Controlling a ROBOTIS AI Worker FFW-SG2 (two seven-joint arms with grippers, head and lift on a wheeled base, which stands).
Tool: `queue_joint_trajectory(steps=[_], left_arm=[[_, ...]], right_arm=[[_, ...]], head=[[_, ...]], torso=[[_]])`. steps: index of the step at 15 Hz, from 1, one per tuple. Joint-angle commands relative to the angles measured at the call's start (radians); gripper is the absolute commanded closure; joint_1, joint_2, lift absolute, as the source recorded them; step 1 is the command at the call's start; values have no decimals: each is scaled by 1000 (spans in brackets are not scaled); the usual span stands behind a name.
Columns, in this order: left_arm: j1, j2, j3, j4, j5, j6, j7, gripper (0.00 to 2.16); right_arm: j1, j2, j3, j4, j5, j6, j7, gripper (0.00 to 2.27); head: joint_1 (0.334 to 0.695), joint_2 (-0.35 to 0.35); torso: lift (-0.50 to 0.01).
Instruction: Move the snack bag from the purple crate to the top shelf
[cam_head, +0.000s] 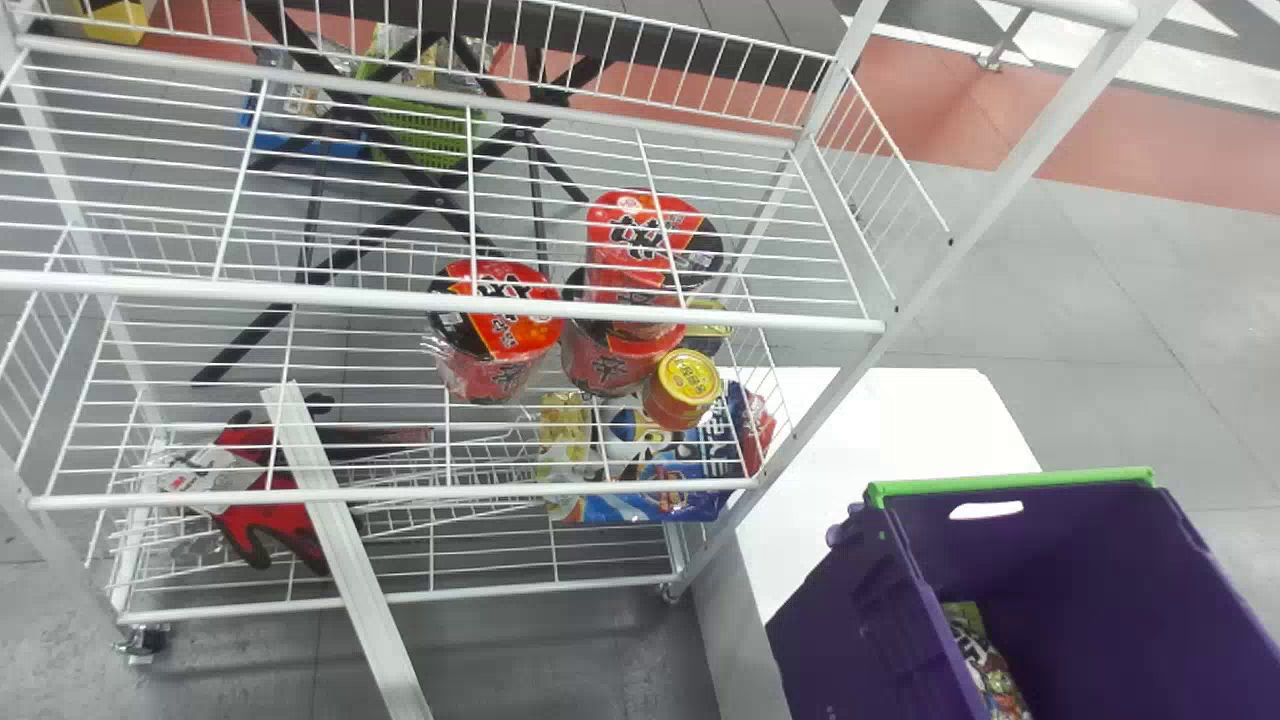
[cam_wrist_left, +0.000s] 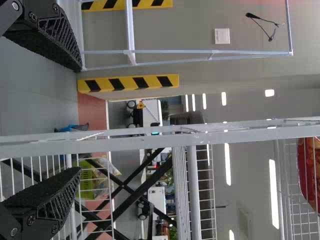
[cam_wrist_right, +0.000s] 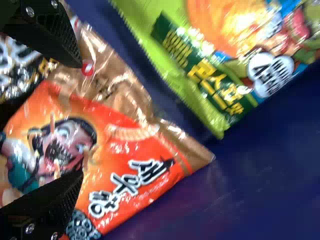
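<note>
The orange snack bag (cam_wrist_right: 142, 172) lies in the purple crate (cam_head: 1100, 560), beside a green bag (cam_wrist_right: 215, 65) and a dark bag (cam_wrist_right: 17, 65). The crate stands by the rack with the white desk (cam_head: 900, 420). The right hand (cam_wrist_right: 80, 119) is open over the orange bag, one finger to each side of its printed face; whether either finger touches the film, I cannot tell. The left hand (cam_wrist_left: 81, 120) is open too, near the rack's white frame, with nothing in it.

Taking the orange bag as the one wanted, I expect it to be light, puffed with air and soft, with brittle pieces inside. Its film is glossy and creased, so it may slide if held only at a corner. Best to close across the middle, gathering a broad fold and squeezing just enough to hold; a hard pinch could crush the snacks or pop a seam. The neighbouring bags lie near enough to get caught. Once up, it may sag and swing, so it should clear the front rail of the top shelf (cam_head: 440, 298) generously.
</note>
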Motion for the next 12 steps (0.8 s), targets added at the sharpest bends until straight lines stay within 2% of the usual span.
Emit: queue_joint_trajectory(steps=[1,12], left_arm=[[-7,0,0,18,3,-24,0,100],[-9,-2,0,37,1,-73,3,100]], right_arm=[[6,-1,16,24,31,-55,1,29],[8,13,93,75,44,-212,1,46]], head=[[695,-350],[695,-350]], torso=[[-451],[-451]])
